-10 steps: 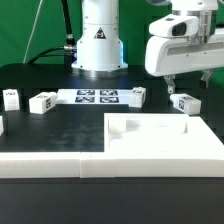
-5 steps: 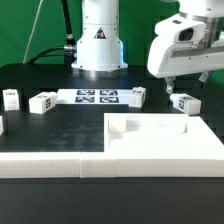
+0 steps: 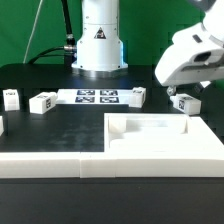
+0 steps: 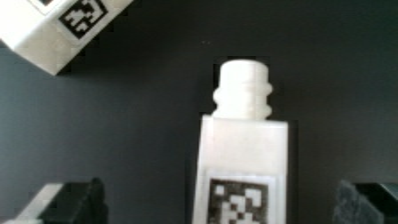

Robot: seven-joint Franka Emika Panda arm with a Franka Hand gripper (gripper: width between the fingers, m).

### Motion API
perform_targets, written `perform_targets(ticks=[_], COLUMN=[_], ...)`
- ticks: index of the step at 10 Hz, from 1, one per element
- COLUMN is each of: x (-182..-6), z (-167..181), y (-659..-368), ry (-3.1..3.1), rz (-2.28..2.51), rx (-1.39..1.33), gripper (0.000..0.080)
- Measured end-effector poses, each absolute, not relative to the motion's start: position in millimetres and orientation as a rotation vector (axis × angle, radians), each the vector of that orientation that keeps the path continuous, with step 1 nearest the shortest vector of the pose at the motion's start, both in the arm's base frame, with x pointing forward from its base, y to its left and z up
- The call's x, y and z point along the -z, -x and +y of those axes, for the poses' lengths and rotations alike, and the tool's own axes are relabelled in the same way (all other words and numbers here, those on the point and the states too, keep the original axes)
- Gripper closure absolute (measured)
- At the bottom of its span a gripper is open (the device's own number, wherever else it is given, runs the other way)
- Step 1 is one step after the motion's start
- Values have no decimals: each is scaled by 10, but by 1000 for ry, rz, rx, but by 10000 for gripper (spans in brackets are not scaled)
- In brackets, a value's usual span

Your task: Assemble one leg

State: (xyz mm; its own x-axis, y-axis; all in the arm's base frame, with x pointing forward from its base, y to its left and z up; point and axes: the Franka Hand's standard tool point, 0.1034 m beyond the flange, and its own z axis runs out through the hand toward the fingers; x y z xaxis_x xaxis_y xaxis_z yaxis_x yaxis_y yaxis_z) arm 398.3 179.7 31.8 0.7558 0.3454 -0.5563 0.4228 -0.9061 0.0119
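Pincer (image 4: pixel 222 200) spread, flanking leg (image 4: pixel 244 130); black tabletop (image 3: pixel 60 130), green backdrop (image 3: pixel 20 30) behind.

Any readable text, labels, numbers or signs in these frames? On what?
No words or numbers can be read.
"(triangular sign)" on the arm base: symbol and the print by it are too small to read.
"(tags)" on the marker board: black-and-white patterns, no text.
"(tag)" on the leg: blurred pattern, no text.
"(tag)" on the second block: partly cut off, pattern only.

Robotics lab: marker board (image 3: pixel 98 97) on black table (image 3: pixel 55 135).
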Motion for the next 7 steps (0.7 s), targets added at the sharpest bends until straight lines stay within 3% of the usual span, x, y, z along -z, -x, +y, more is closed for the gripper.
perform_targets(ticks=[3,7], x=[-253,-118], z=[1809,1832], y=[-3942,-3974], ry=[-2650,-2673], rz=[592,593], rx=[1155,1133], gripper=[151,151])
